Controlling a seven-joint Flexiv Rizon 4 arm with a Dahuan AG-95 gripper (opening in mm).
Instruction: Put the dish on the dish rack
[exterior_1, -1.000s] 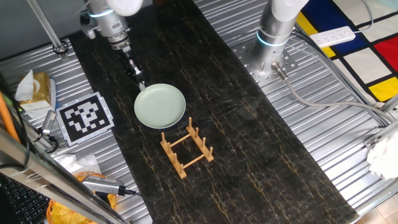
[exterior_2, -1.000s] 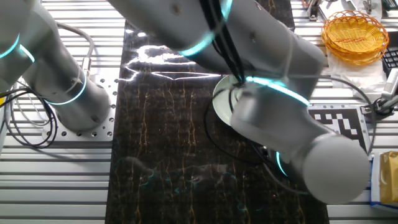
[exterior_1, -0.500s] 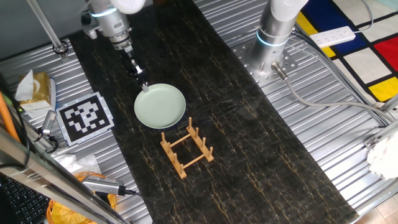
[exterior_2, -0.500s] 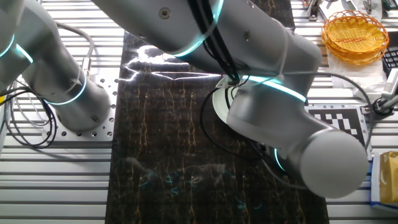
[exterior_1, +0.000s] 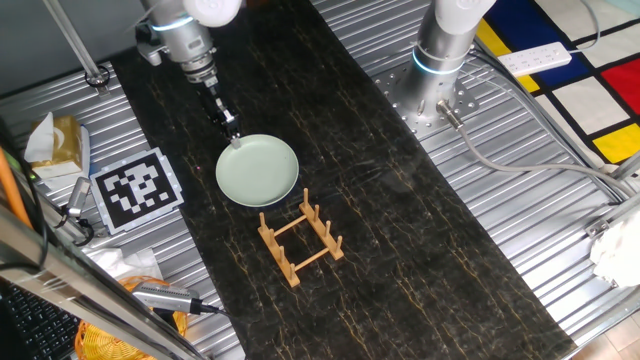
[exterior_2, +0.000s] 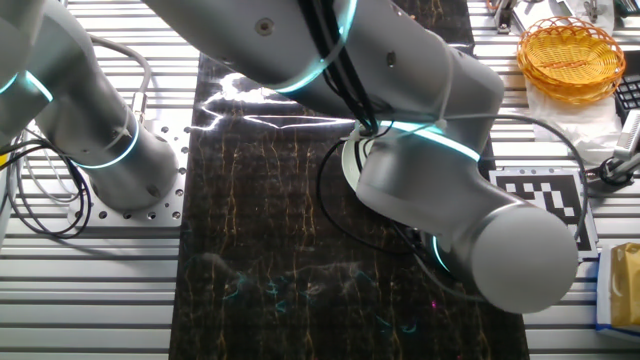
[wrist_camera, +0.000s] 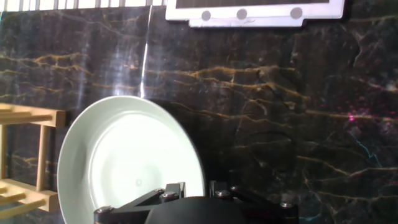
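Observation:
The dish (exterior_1: 258, 170) is a pale mint-green round plate lying flat on the dark marble strip; it also fills the lower left of the hand view (wrist_camera: 124, 162). The dish rack (exterior_1: 300, 243) is a small wooden rack standing just in front of the dish, and its rails show at the left edge of the hand view (wrist_camera: 25, 155). My gripper (exterior_1: 232, 140) is at the dish's far rim. In the hand view the gripper (wrist_camera: 198, 186) has one finger over the dish and one outside the rim, with a narrow gap between them. In the other fixed view my arm hides most of the dish (exterior_2: 352, 160).
A printed marker card (exterior_1: 138, 188) lies left of the dish. A tissue pack (exterior_1: 55, 140), tools and an orange basket (exterior_2: 570, 55) lie on the metal table beside the strip. A second arm's base (exterior_1: 440, 70) stands at the far right.
My gripper has moved slightly right onto the dish's far rim. The dish and the rack have not moved.

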